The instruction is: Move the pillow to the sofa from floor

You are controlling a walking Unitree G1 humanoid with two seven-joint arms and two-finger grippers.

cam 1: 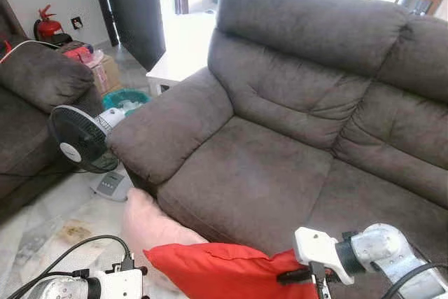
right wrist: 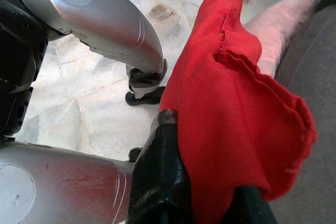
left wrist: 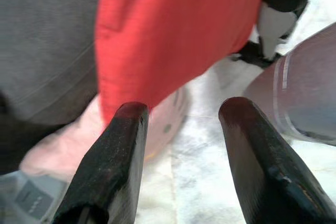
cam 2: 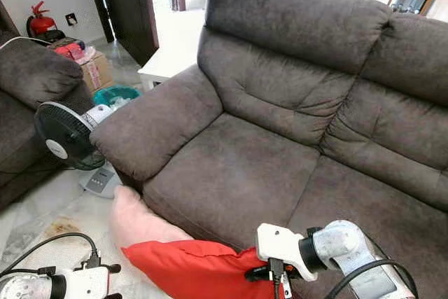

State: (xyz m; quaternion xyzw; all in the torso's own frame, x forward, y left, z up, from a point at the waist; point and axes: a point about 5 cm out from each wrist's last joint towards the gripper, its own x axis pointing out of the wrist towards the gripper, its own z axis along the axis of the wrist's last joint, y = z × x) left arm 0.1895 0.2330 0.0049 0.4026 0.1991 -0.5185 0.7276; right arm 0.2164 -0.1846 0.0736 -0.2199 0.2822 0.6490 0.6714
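sofa (cam 1: 280,173): filling the middle and right of the head views, grey-brown, seat cushion lying bare; front edge of the seat sitting just beyond the red pillow

second sofa (cam 1: 35,103): standing at the far left, well apart from the work

floor (cam 1: 49,222): pale marble tile, showing in front of the sofa's left arm

pink pillow (cam 1: 150,225): leaning on the floor against the sofa's front lower edge, below the left armrest, partly lying behind the red one

red pillow (cam 1: 217,271): hanging off the floor at the sofa's front edge, not yet resting on the seat; sagging and creasing like soft, light, thin-covered stuffing; judging it easy to lift but floppy, so gripping a bunched edge or corner deep between the fingers, or bracing from both sides

fan (cam 1: 77,138): standing on the floor beside the sofa's left armrest

right gripper (cam 1: 315,278): pinching the red pillow's near edge, cloth bunching between the fingers (right wrist: 157,182)

left gripper (left wrist: 181,124): spread wide, hovering just below the pillow's far hanging edge, one fingertip brushing the cloth, gripping nothing
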